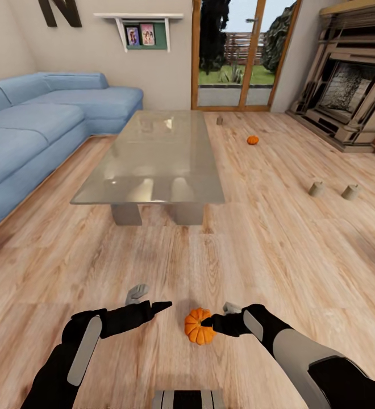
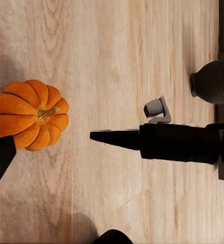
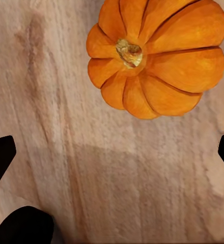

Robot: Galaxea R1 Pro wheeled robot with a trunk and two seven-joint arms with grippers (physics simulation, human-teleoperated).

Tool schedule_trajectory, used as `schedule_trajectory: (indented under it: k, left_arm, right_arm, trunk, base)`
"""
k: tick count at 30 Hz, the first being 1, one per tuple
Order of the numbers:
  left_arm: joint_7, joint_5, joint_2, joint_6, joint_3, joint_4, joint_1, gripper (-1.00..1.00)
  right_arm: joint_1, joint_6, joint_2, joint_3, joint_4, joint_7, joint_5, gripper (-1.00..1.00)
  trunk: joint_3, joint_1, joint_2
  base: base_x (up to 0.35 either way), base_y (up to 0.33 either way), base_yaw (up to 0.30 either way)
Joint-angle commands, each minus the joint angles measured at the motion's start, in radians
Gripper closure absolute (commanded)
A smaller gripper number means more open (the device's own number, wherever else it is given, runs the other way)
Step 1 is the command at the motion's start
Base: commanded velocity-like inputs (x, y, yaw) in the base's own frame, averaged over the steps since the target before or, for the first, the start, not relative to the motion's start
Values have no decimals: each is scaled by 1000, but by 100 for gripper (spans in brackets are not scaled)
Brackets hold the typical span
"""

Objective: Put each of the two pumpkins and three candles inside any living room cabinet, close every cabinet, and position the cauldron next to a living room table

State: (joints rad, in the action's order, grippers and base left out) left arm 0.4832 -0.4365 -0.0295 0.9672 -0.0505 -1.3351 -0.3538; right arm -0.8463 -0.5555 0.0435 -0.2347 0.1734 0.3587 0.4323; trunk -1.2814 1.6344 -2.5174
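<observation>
hovering right gripper, spread, beside pumpkin

Home living room. Blue sectional sofa along one wall; low glossy coffee table on light wood plank floor. Stone fireplace, glazed garden doors, wall shelf with framed photos.

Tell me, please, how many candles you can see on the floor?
3: one candle past the table's far right corner, two more side by side on the right, near the fireplace.
</observation>
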Motion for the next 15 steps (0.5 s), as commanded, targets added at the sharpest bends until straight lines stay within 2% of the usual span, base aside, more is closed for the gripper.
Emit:
schedule_trajectory:
  k: [1, 6, 11, 15]
  left_arm:
    - [6, 4, -1, 6, -3, 0, -1, -100]
    - [9, 3, -1, 6, -4, 0, 0, -100]
    - [7, 3, -1, 6, -5, 0, -1, -100]
    - [6, 3, -1, 6, -4, 0, -1, -100]
  right_arm:
    - [0, -1, -1, -7, -4, 0, 8, -100]
    - [0, 3, -1, -6, -9, -1, 9, -100]
    - [0, 17, 0, -7, -9, -52, 9, -100]
    - [0, 35, 0, -8, -9, -69, 7, -100]
  trunk:
    - [-5, 0, -1]
    - [-5, 0, -1]
    - [-5, 0, -1]
    - [-5, 0, -1]
  base:
    - [0, 0, 0]
    - [0, 0, 0]
    - [0, 0, 0]
    - [0, 0, 0]
